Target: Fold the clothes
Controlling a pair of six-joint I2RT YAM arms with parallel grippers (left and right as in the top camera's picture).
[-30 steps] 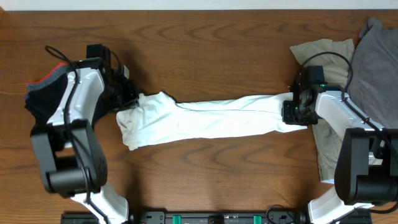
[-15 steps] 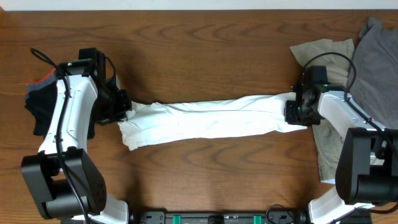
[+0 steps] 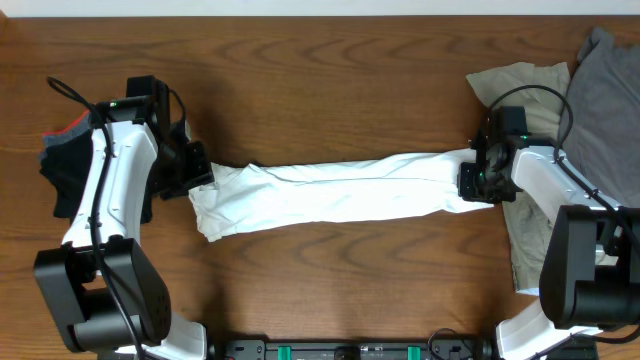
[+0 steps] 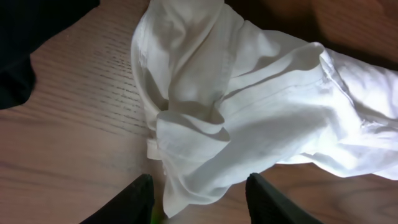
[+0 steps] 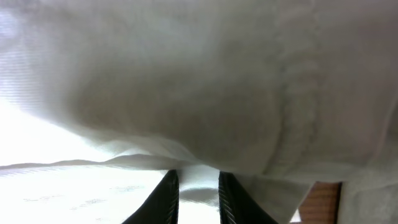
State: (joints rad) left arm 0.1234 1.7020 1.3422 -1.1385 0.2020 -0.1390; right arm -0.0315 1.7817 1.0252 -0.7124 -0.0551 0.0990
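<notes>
Overhead: we note a dark brown wood-grain table (image 3: pixel 330 90), with a pale strip (image 3: pixel 320 8) running along its far edge. The white T-shirt (image 3: pixel 340 195) lies across the middle as a long band, stretched between both arms. A dark pile of clothes (image 3: pixel 62 170) sits at the left edge, with a grey garment (image 3: pixel 605 95) and a beige one (image 3: pixel 520 85) at the right. The right gripper (image 3: pixel 472 182) is partly open at the shirt's right end. The left gripper (image 3: pixel 197 172) has its fingers (image 4: pixel 138 198) apart, with the shirt's edge lying between them. A second ago the left end was bunched and that arm sat nearer centre. Since the half-second mark we see almost no change.
</notes>
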